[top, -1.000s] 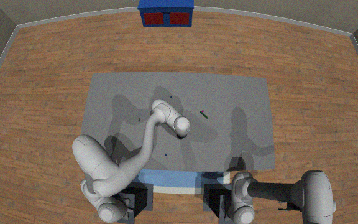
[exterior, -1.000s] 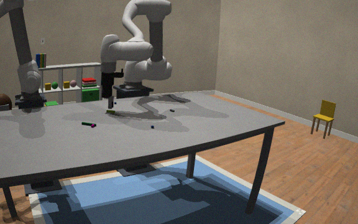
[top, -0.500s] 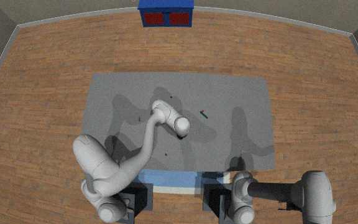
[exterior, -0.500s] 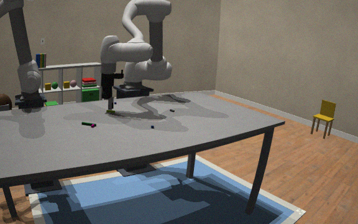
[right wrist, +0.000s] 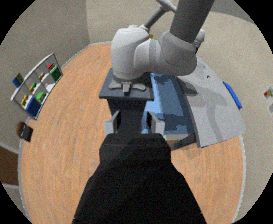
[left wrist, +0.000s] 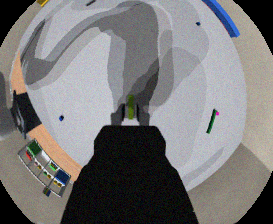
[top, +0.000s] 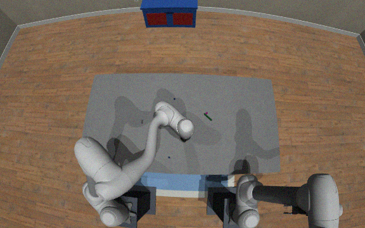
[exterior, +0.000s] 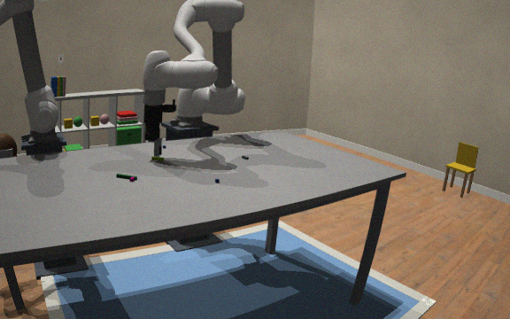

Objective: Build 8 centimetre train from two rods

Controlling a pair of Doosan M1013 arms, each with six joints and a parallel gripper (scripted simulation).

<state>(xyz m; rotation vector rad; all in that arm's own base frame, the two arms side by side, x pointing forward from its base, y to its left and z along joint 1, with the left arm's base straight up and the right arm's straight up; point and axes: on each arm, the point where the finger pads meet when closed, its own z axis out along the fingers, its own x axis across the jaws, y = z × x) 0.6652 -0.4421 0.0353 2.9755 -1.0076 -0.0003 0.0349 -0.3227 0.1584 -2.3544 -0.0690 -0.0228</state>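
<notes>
A lime rod [exterior: 154, 159] [left wrist: 131, 100] lies flat on the table. My left gripper [exterior: 158, 154] [left wrist: 130, 109] points down over it, fingers partly open, one on each side of the rod with gaps showing in the left wrist view. The arm hides this rod in the top view. A small grey rod [top: 142, 121] [exterior: 245, 158] [left wrist: 90, 2] lies apart, toward the left in the top view. My right gripper [top: 286, 209] [right wrist: 133, 116] is wide open and empty, off the table.
A green rod [top: 208, 117] [exterior: 124, 176] [left wrist: 210, 124] lies with a magenta rod [top: 206, 113] [exterior: 133, 179] [left wrist: 217, 113] close against one end. One blue rod [top: 174, 99] [exterior: 217, 181] [left wrist: 198, 23] and another blue rod [top: 169, 157] [exterior: 164, 146] [left wrist: 61, 118] lie separately.
</notes>
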